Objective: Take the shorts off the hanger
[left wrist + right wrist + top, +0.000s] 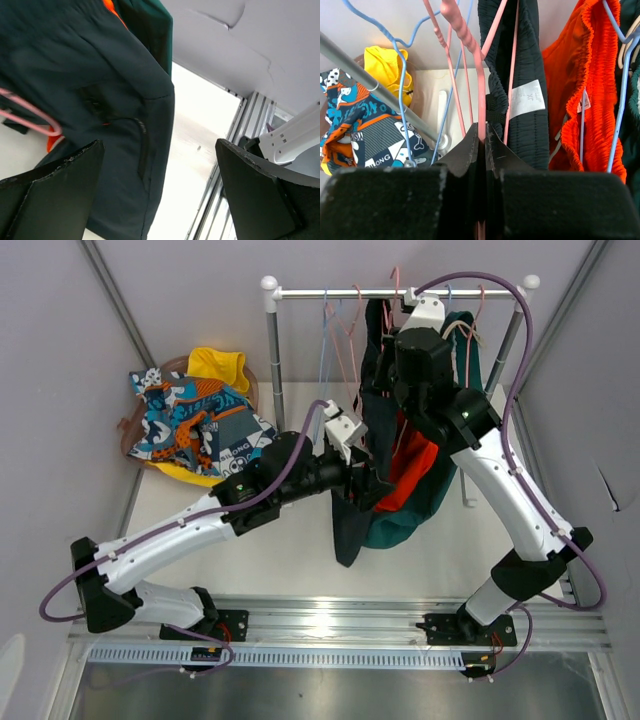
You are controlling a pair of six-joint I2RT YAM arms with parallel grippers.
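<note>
Far left, bright yellow fabric shorts [218, 365] and blue-orange-white patterned shorts [195, 425] lie heaped in a brown round basket [127, 435]. Centre, my left pincer [159, 165] gapes released beside the hanging dark navy shorts [75, 60]. Right, my right pincer [482, 137] is clenched on a thin pink hanger [465, 35], orange-red shorts [580, 75] alongside.

Three shorts [405, 510] hang from a rail [320, 292] at the table's [290, 540] back, the left claw [159, 145] before them, the right claw [482, 132] on a hanger [481, 90] above, and a basket [126, 428] holding two more shorts [190, 420] to the left.
</note>
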